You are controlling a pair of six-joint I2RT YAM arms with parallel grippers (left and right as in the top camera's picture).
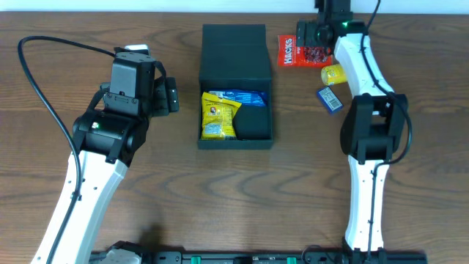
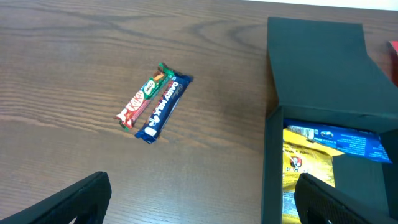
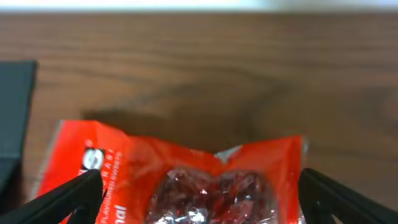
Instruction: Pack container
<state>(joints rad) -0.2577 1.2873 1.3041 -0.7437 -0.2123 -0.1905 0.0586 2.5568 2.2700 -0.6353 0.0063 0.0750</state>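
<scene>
The dark teal container [image 1: 264, 130] stands open at the table's middle, its lid [image 1: 234, 48] folded back. Inside lie a yellow snack packet [image 1: 218, 116] and a blue packet [image 1: 248, 97]. The container also shows at the right of the left wrist view [image 2: 314, 68]. My left gripper [image 1: 171, 94] is open and empty just left of the container, high over bare wood [image 2: 202, 208]. My right gripper [image 1: 314, 37] is open at the back, right of the container, its fingers either side of a red snack packet [image 3: 186, 177] lying on the table [image 1: 292, 53].
A red KitKat bar [image 2: 140, 102] and a blue Dairy Milk bar [image 2: 163, 107] lie side by side left of the container, hidden under my left arm in the overhead view. A small yellow packet [image 1: 333, 74] and a small blue packet [image 1: 330, 99] lie near the right arm.
</scene>
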